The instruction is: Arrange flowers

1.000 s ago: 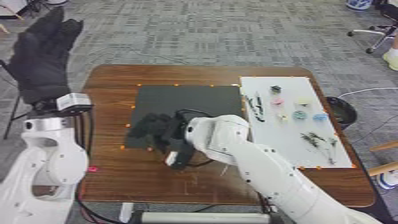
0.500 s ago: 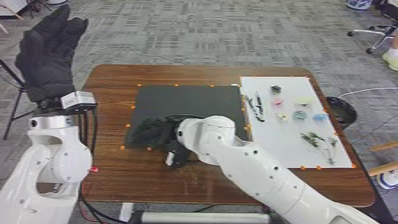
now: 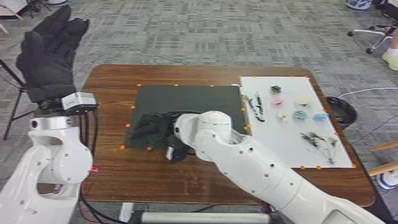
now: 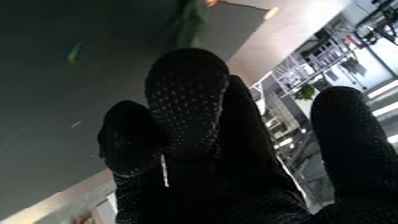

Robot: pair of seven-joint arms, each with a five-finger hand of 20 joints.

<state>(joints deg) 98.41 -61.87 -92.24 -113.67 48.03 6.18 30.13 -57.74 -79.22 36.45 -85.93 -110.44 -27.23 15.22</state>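
We see the loose flowers on a white sheet (image 3: 280, 145) at the right side of the worktop (image 3: 160, 185). A pink flower (image 3: 277, 101) lies near a pale yellow flower (image 3: 303, 101), with a small dark clump (image 3: 275, 89) beyond them. Nearer to us are a small yellow flower (image 3: 283, 117), a teal flower (image 3: 299, 115) and a blue flower (image 3: 320, 117), set apart in a loose row. Green sprigs (image 3: 311, 137) lie nearer still, on the same sheet, and slim dark tools (image 3: 255, 107) rest along its left part.

To the left of the white sheet we have a black sheet (image 3: 188, 97), with orange markers along its edges. The right hand (image 3: 151, 131) is over the near left part of it; it is about half open, and we cannot tell whether it is holding anything. From its wrist we make out a blurred green shape (image 4: 191, 22) and a small yellow-green fleck (image 4: 74, 53) against the black.

Our left hand (image 3: 49, 62) is raised past the left edge of the worktop, fairly narrow, its fingers straight and holding nothing. Beside the right edge stands a black bin (image 3: 341, 111), and farther off on the grey floor (image 3: 204, 35) is a chair (image 3: 378, 31).
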